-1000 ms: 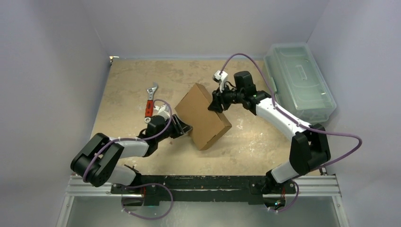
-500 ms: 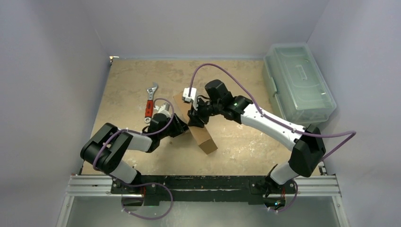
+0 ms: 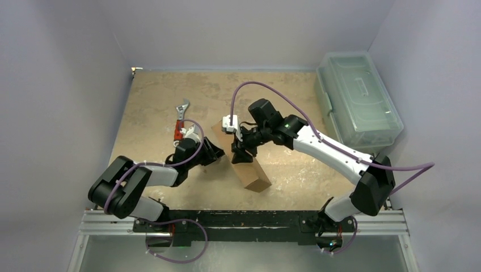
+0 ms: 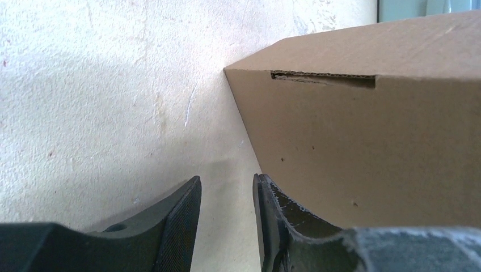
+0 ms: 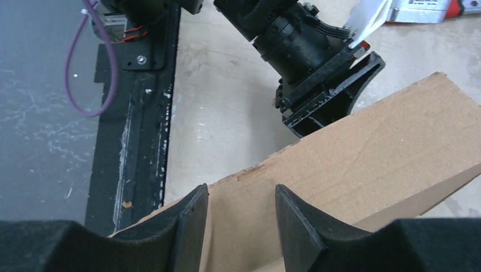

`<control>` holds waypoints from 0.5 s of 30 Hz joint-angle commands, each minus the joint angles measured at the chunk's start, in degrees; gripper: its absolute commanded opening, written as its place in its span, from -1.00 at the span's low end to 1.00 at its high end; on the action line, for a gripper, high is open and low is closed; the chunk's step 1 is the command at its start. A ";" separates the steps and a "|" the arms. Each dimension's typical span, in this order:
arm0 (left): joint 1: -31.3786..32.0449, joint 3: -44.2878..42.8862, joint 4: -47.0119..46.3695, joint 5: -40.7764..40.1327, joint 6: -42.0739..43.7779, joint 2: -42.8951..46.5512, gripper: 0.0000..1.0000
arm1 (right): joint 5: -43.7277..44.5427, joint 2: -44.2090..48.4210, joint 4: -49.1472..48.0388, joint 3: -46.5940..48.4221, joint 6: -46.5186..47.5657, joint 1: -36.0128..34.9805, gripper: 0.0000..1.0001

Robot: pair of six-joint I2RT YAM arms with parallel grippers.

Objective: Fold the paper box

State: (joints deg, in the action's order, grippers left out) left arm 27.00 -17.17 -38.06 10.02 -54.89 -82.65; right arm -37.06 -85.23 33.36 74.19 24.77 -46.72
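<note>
While the smooth brown cardboard paper box [image 3: 255, 177] stands on edge, the black left gripper [image 4: 227, 178] and right gripper [image 5: 241, 188] gape empty.

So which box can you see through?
The pale-green plastic bin at the far right. The brown cardboard box in the middle is solid, so you can't see inside.

The paper box [image 3: 253, 173] is plain brown cardboard, closed up into a shallow rectangular block with crisp corners. A thin slot with a ragged corrugated lip runs along one long edge. It appears tipped up on a narrow side, showing from above as a slim strip. It sits near the middle of the worktop [image 3: 295, 102], running diagonally from far-left towards near-right.
</note>
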 commanded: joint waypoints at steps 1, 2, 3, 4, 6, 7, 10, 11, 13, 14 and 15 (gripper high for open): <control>-0.46 1.56 -1.55 0.36 -0.24 1.72 -0.23 | -4.51 -2.04 2.76 1.81 -0.11 0.05 0.01; -0.46 1.75 -1.65 0.61 -0.43 1.96 -0.23 | -4.97 -2.97 2.93 2.66 -0.59 0.05 0.01; -0.46 1.91 -1.60 0.82 -0.46 2.37 -0.22 | -5.34 -4.03 3.26 3.57 -0.65 0.05 0.00; -0.46 2.11 -1.47 1.06 -0.62 2.93 -0.22 | -5.73 -4.79 3.59 4.52 -0.71 0.05 -0.01; -0.46 2.45 -1.03 1.87 -0.82 4.12 -0.22 | -6.43 -5.96 4.79 6.70 -0.21 -0.06 -0.02; -0.46 2.49 -0.89 2.37 -1.05 4.57 -0.22 | -7.14 -6.48 5.70 7.86 0.35 -0.08 -0.02; -0.46 2.73 -1.41 3.60 -1.95 5.38 -0.22 | -11.50 -7.60 9.80 11.80 3.55 -0.36 -0.02; -0.46 2.89 -1.88 3.88 -2.39 5.43 -0.22 | -13.10 -8.03 11.94 13.08 5.54 -0.39 -0.02; -0.46 2.87 -2.58 4.15 -2.82 5.20 -0.22 | -15.65 -8.89 16.63 15.61 9.70 -0.46 -0.04; -0.46 2.87 -3.00 4.33 -3.08 5.00 -0.22 | -16.75 -9.05 18.35 16.27 11.28 -0.40 -0.04; -0.46 2.85 -3.43 4.51 -3.23 4.70 -0.22 | -17.71 -8.95 19.54 16.52 12.75 -0.41 -0.04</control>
State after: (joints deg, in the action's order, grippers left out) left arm 26.98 -15.07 -38.22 12.69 -56.64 -78.30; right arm -47.44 -94.83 44.14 86.04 29.63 -46.87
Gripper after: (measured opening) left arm 0.389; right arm 0.484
